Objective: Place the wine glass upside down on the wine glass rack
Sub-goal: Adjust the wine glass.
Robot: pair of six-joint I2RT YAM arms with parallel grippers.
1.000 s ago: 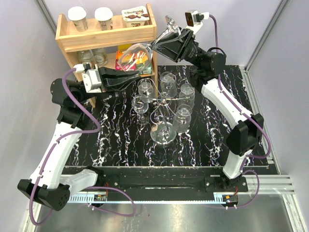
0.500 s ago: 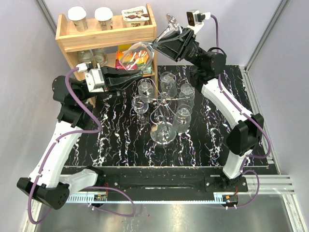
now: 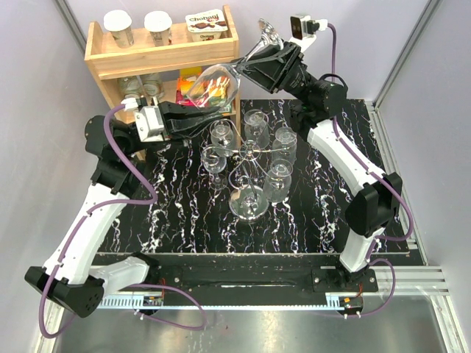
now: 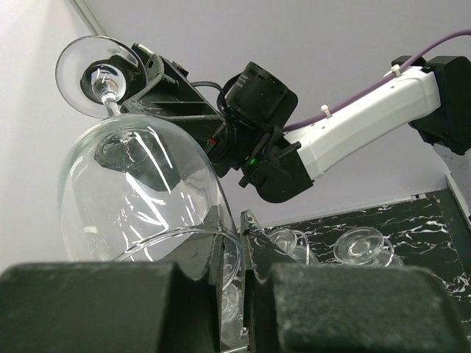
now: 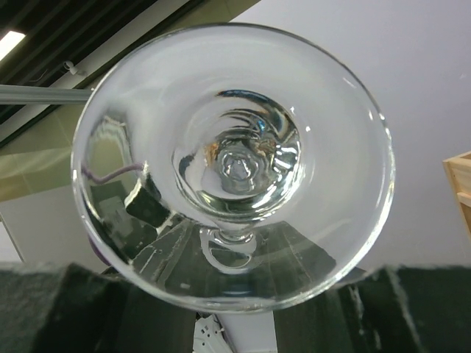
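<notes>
The clear wine glass (image 3: 213, 82) hangs tilted in the air in front of the wooden shelf, its foot (image 3: 266, 33) up and to the right. My left gripper (image 3: 212, 110) is shut on the bowl's rim; the rim passes between its fingers (image 4: 237, 228) under the bowl (image 4: 140, 184). My right gripper (image 3: 246, 65) is shut on the glass where the stem meets the bowl, with its fingers seen through the glass at the stem (image 5: 235, 250). The silver wire wine glass rack (image 3: 246, 158) stands on the table below, several glasses hanging on it.
A wooden shelf (image 3: 162, 51) stands at the back left with cups and a yogurt tub on top and packets inside. The rack's round base (image 3: 249, 204) sits mid-table on the black marbled mat (image 3: 184, 220). Hanging glasses (image 4: 360, 246) show below the left gripper.
Both arms have carried the glass a little to the right and upward. Both grips have stayed on the glass.
</notes>
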